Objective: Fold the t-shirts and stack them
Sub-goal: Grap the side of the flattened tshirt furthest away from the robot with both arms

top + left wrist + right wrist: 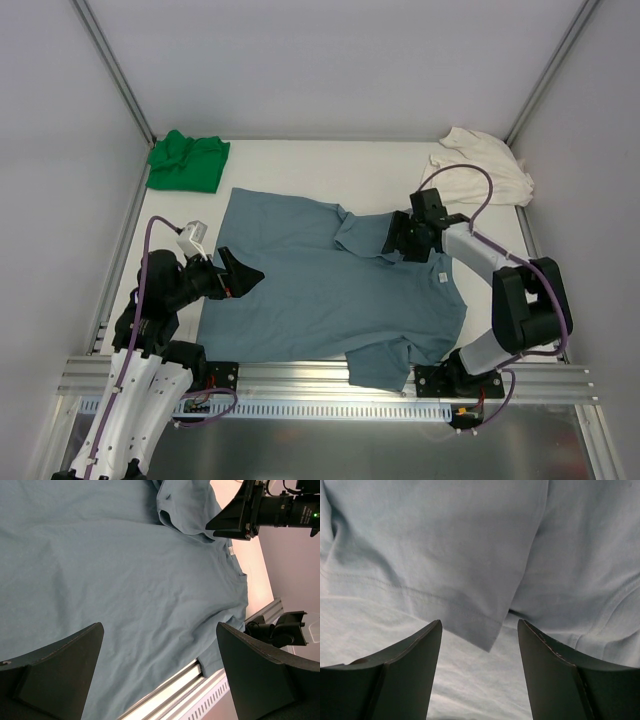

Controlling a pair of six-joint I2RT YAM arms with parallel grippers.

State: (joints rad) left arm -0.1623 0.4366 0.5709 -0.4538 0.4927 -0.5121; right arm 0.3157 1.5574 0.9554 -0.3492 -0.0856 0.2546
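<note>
Blue-grey tee (320, 290) lies spread, sleeve (360, 235) folded in; left gripper (160, 627) and right gripper (480, 625) gape, seemingly empty.

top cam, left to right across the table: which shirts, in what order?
bright green cloth tee at the far left corner → dusty blue-grey cloth tee spread out mid-table → cream-white cloth tee crumpled at the far right corner

Blk/wht arms (150, 300) (purple cables (490, 192))

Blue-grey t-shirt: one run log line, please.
blue-grey t-shirt: spread, one sleeve folded in | right gripper: open above sleeve | left gripper: open | green t-shirt, cream t-shirt: far corners
</note>
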